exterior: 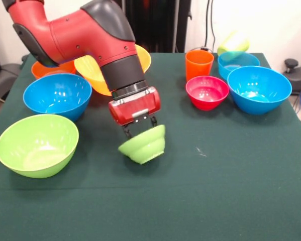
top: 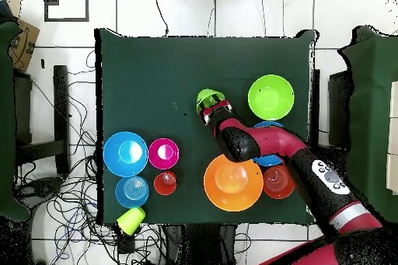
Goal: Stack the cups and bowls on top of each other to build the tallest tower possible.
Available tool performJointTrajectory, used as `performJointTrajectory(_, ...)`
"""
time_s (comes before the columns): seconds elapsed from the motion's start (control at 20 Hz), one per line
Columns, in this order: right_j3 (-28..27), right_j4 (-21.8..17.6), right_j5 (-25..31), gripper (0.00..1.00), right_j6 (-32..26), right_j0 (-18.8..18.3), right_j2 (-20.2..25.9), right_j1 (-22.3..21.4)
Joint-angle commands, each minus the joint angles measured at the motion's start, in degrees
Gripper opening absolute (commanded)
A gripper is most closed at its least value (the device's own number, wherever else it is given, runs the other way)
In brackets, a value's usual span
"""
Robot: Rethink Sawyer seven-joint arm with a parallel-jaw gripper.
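Small green bowl (exterior: 143,144) tilted at open tool (exterior: 139,128), above tabletop (exterior: 215,191). No tower yet; every other bowl and cup unstacked.

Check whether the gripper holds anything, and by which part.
The gripper holds nothing: it is open at the rim of the small green bowl, tilted above the table.

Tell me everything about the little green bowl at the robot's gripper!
The small green bowl is glossy plastic, round, with a narrower flat base. It is tipped on its side, base pointing away from the robot and down, its opening turned toward the arm. The pincer is open at its rim. It seems lifted just above the green cloth, near the table's middle, touching no other bowl. From overhead it shows beyond the pincer's end.
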Motion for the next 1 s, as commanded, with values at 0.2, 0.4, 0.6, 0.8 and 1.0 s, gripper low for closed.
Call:
performJointTrajectory(0.2, 4.7, -3.2, 3.5, 1.0, -2.7, -2.3, 9.5, 0.9)
performJointTrajectory(0.4, 5.1, -2.9, 4.8, 1.0, -3.7, -3.6, 12.4, 1.6)
performJointTrajectory(0.6, 4.5, -2.7, 5.2, 1.0, -2.8, -2.5, 12.1, -0.4)
performJointTrajectory(0.8, 3.3, -2.9, 6.1, 1.0, -3.0, -1.4, 11.4, -1.9)
performJointTrajectory(1.0, 1.3, -4.2, 5.5, 1.0, -1.2, 1.5, 6.7, -4.1)
